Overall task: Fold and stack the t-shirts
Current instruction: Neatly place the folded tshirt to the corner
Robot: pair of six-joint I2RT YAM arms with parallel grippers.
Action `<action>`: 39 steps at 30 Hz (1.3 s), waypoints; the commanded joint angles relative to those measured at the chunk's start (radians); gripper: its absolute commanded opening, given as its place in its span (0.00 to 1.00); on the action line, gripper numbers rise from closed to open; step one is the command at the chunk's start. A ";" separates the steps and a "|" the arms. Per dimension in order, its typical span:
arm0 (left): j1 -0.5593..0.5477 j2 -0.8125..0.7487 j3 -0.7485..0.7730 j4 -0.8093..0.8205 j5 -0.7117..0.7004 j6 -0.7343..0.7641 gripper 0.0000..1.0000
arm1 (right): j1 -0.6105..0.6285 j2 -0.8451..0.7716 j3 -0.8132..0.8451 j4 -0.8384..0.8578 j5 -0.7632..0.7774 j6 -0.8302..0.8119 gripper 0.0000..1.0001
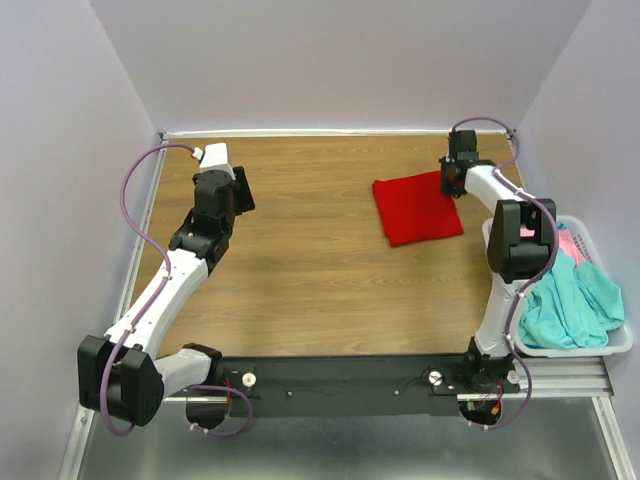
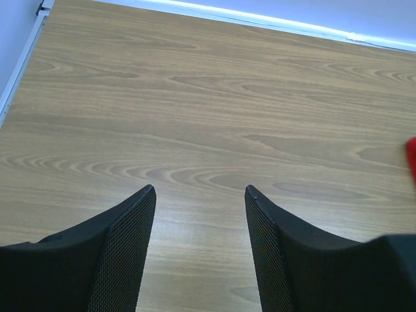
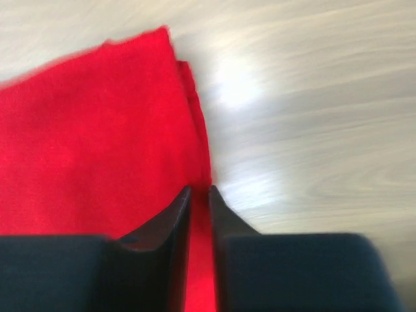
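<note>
A bright red t-shirt (image 1: 417, 208) lies folded into a rough square on the wooden table, right of centre. In the right wrist view the red t-shirt (image 3: 97, 130) fills the left half, its folded edge running down behind my fingers. My right gripper (image 1: 452, 180) (image 3: 199, 190) sits at the shirt's far right edge, jaws nearly closed but empty above the red cloth. My left gripper (image 1: 240, 190) (image 2: 198, 190) is open and empty over bare wood at the far left. A teal t-shirt (image 1: 570, 300) and a pink t-shirt (image 1: 570, 243) lie crumpled in the basket.
A white plastic laundry basket (image 1: 600, 350) stands at the table's right edge beside the right arm. White walls enclose the table on the left, back and right. A sliver of red cloth (image 2: 411, 156) shows at the right edge of the left wrist view.
</note>
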 commanded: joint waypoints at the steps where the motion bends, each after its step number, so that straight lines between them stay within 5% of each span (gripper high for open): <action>1: 0.007 0.009 0.015 0.004 0.032 0.010 0.65 | -0.011 0.051 0.190 -0.088 0.229 -0.089 0.40; 7: 0.014 0.009 0.015 0.001 0.027 0.004 0.65 | 0.074 -0.012 0.202 -0.159 0.122 0.032 0.56; 13: 0.013 0.005 0.012 0.001 0.043 0.003 0.65 | 0.225 -0.041 0.076 -0.160 0.129 0.055 0.57; 24: 0.014 0.005 0.010 0.000 0.047 0.003 0.64 | 0.320 0.010 -0.013 -0.162 0.189 0.049 0.57; 34: 0.016 0.016 0.012 -0.007 0.049 0.004 0.64 | 0.374 0.079 -0.038 -0.165 0.297 0.015 0.45; 39: 0.016 0.019 0.010 -0.008 0.043 0.004 0.63 | 0.374 0.123 -0.045 -0.168 0.473 -0.022 0.36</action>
